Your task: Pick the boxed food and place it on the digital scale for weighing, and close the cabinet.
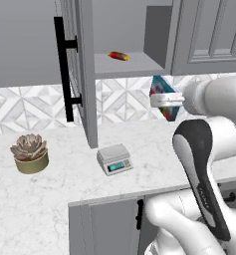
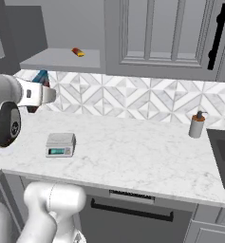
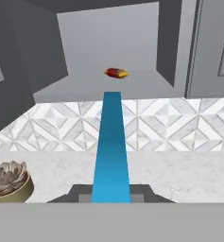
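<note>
My gripper [image 1: 165, 101] hangs in the air above the counter, below the open cabinet's shelf, shut on the boxed food [image 1: 161, 87]. The blue box [image 3: 111, 142] stands edge-on between the fingertips [image 3: 144, 195] in the hand view, and its blue top [image 2: 40, 77] shows beside the hand. The digital scale [image 1: 114, 159] sits on the marble counter, lower and to the left of the held box, nothing on its platform [image 2: 60, 139]. The cabinet door [image 1: 83, 74] with its black bar handle [image 1: 64, 74] stands wide open.
A small red-and-yellow item [image 1: 119, 56] lies on the cabinet shelf [image 3: 132, 85]. A potted succulent [image 1: 30, 153] stands left on the counter. At the right are a soap dispenser [image 2: 196, 125] and a sink [image 2: 224, 154]. Closed wall cabinets [image 2: 156, 33] hang to the right.
</note>
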